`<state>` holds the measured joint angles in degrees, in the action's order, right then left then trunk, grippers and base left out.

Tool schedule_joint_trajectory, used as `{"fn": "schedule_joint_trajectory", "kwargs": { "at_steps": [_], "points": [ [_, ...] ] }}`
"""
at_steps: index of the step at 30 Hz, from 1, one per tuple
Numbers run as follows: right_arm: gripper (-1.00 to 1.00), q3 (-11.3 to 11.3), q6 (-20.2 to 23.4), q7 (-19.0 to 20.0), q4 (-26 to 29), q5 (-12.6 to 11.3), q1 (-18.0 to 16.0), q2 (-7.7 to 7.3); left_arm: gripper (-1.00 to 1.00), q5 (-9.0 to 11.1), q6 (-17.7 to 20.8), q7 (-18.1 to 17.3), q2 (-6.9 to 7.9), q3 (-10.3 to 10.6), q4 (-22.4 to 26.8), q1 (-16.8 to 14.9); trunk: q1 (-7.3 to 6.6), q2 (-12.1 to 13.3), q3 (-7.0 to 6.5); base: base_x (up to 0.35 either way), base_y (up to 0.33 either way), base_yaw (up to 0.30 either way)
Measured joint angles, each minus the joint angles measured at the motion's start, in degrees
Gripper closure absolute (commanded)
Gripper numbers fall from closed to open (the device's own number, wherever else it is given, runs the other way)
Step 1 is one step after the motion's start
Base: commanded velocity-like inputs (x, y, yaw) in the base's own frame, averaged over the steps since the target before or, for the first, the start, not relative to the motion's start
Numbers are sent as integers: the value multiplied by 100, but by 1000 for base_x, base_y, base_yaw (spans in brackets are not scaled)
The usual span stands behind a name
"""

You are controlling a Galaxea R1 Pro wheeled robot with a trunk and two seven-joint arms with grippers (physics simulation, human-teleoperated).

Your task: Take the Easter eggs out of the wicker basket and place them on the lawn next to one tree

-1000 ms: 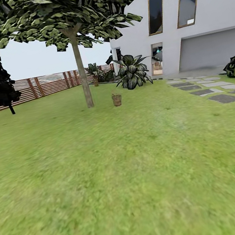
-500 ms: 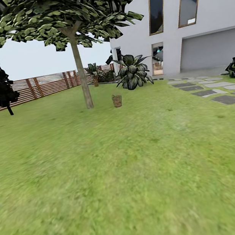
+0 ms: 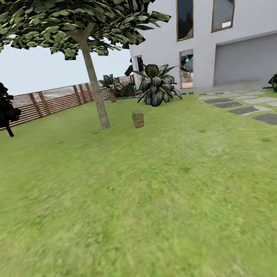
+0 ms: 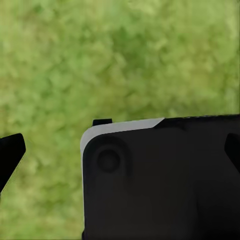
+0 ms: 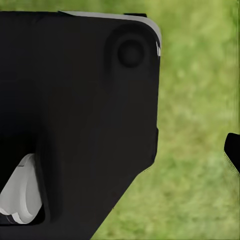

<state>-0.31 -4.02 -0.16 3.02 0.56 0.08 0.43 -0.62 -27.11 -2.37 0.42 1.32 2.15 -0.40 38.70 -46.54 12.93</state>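
Left gripper (image 4: 120, 150) fingers seemingly spread wide, empty, above lawn (image 4: 100, 60).

No text, label, brand, number or sign can be read anywhere in these views. The white house (image 3: 226, 18), the wooden fence (image 3: 59, 100) and the wicker basket (image 3: 138, 120) on the lawn (image 3: 151, 209) carry no legible marks.

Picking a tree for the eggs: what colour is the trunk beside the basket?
Grey-brown, seen best in the head view: the tree by the wicker basket.
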Motion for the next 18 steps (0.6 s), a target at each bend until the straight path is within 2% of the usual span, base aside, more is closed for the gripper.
{"fn": "schedule_joint_trajectory", "kwargs": {
  "at_steps": [18],
  "points": [
    [-100,0,0,-2,3,0,0,0,-100,-1,-2,0,0,0,0,0,0,0,0,323,0,0]
  ]
}}
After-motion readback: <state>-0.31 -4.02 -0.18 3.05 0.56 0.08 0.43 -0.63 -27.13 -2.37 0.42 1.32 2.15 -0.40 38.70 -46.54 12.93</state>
